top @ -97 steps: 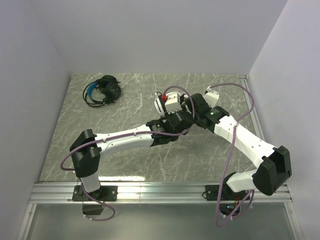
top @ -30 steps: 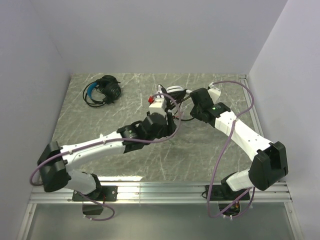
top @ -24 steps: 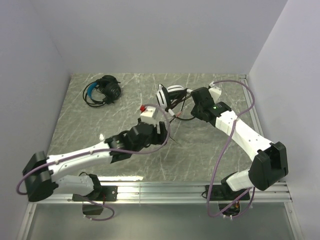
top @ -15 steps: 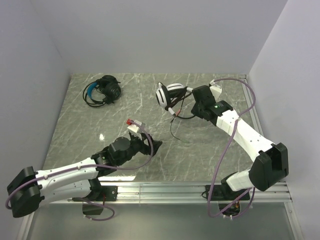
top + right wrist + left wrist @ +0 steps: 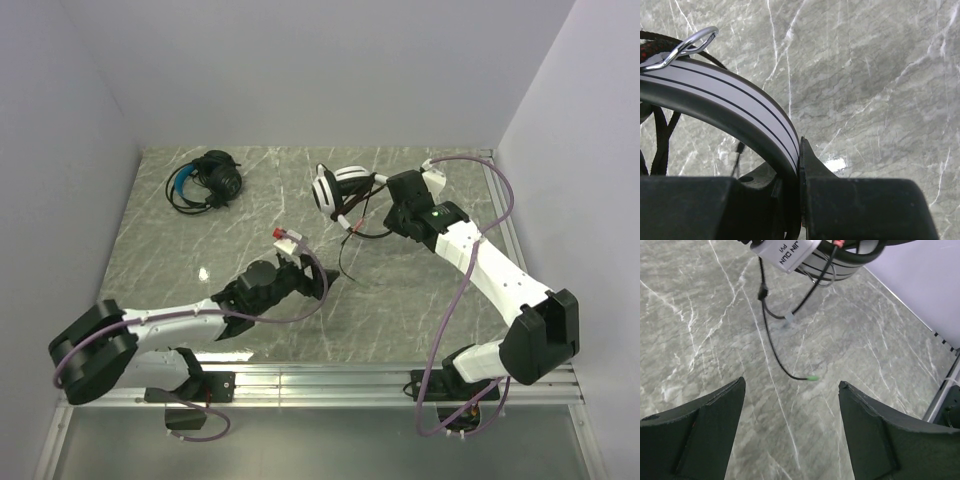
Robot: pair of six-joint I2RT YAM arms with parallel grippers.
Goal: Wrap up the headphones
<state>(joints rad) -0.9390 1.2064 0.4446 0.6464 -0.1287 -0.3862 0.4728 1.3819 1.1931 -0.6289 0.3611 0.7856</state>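
Right wrist: white headset (image 5: 730,95) clamped in pincer (image 5: 794,190).

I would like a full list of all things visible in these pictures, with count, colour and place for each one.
black headset: one, black with blue headband, far left of table
white headset: one, white with black pads, far middle, held by its headband
cable: one, black with green plug, trailing from white headset
table: one, grey marble
rail: one, silver, near edge
left arm: one, white and black, left
right arm: one, white and black, right
left claw: one, black, open, empty
right claw: one, black, shut on white headset
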